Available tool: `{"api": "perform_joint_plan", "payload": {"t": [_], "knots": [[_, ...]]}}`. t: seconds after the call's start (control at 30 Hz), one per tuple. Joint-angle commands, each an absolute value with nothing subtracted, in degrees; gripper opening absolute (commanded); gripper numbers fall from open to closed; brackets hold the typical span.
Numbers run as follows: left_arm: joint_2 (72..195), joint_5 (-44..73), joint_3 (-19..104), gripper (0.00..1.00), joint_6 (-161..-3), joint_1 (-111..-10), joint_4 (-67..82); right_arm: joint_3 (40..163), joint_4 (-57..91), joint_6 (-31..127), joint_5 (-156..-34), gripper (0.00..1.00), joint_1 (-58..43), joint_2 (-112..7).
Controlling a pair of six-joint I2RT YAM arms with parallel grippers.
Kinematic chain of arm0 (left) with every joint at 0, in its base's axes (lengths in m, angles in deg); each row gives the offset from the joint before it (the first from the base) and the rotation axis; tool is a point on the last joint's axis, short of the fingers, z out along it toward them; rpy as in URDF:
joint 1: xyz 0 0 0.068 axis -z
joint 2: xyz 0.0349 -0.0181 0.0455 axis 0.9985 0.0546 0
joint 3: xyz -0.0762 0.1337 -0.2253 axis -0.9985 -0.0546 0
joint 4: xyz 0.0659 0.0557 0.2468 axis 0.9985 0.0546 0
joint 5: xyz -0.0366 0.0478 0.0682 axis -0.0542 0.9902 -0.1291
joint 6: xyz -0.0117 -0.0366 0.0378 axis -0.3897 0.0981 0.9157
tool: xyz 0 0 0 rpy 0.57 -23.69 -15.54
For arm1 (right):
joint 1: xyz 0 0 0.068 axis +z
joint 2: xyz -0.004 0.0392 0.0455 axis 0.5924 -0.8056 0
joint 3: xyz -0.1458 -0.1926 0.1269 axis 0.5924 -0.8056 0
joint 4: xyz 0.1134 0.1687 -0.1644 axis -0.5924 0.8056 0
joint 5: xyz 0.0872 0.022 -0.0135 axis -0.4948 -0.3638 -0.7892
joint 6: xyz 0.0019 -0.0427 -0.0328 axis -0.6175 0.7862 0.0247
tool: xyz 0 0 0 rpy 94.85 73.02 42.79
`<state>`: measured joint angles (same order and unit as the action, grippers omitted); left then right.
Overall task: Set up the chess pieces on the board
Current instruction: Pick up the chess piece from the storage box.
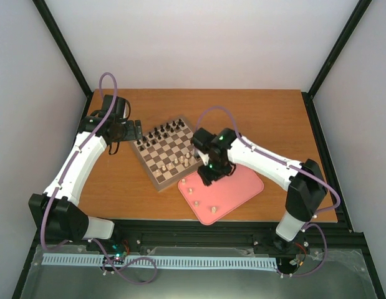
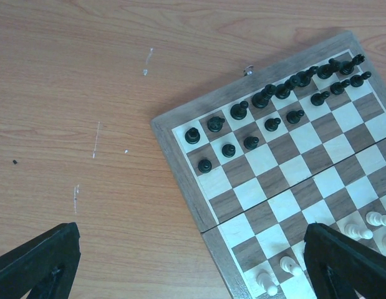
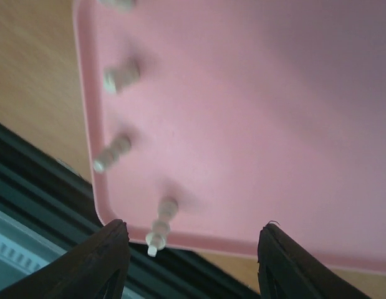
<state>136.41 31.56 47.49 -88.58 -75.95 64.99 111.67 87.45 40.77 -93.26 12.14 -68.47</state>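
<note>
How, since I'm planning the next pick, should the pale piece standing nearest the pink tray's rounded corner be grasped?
Probably grip the pale piece across its narrow middle, coming straight down from above. It stands upright on the pink tray, so the open right pincer would close across it.

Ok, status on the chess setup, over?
Left hand open, empty, by board. Right hand open, empty, over pink tray. Four pale pieces on tray. Nothing in the way.

The pale chess pieces (image 3: 121, 76) on the pink tray (image 3: 274, 124) are blurred, their types unreadable.
</note>
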Motion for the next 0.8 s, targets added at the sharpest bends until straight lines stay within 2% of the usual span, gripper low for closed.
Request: {"api": "perform_joint_plan", "payload": {"t": [0.0,0.43,0.77], "knots": [[137.03,30.55,48.99,1.00,-88.67,-76.32,64.27,102.55,84.97,37.01,-95.00,0.57,16.48,-64.88],[137.32,29.34,48.63,1.00,-88.96,-76.32,64.19,89.21,77.32,33.70,-98.24,0.56,21.77,-64.53],[137.40,29.64,48.70,1.00,-88.87,-76.28,64.07,88.86,75.72,34.23,-97.47,0.46,21.76,-66.83]]}}
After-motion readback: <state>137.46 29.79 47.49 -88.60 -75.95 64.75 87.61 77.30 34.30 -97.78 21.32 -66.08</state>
